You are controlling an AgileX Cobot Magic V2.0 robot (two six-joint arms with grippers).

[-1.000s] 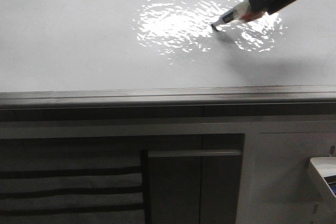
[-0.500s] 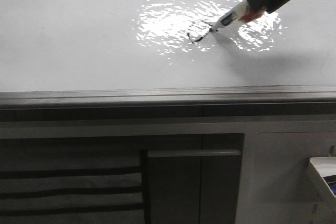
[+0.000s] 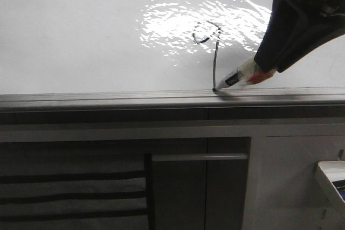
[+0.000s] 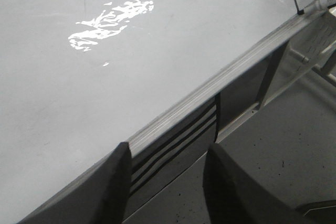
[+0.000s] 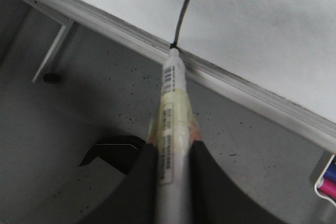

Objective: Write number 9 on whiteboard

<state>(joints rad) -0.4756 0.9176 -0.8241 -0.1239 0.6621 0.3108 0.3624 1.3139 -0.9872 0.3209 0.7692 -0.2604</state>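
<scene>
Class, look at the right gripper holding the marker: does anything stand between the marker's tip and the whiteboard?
Nothing visible does. The right gripper holds the marker, whose tip rests at the bottom of the number 9, right at the whiteboard edge strip.

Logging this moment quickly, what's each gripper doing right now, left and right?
Left gripper: open, holding nothing, beside the whiteboard edge.
Right gripper: shut on the marker, tip at the bottom of the number 9.
</scene>
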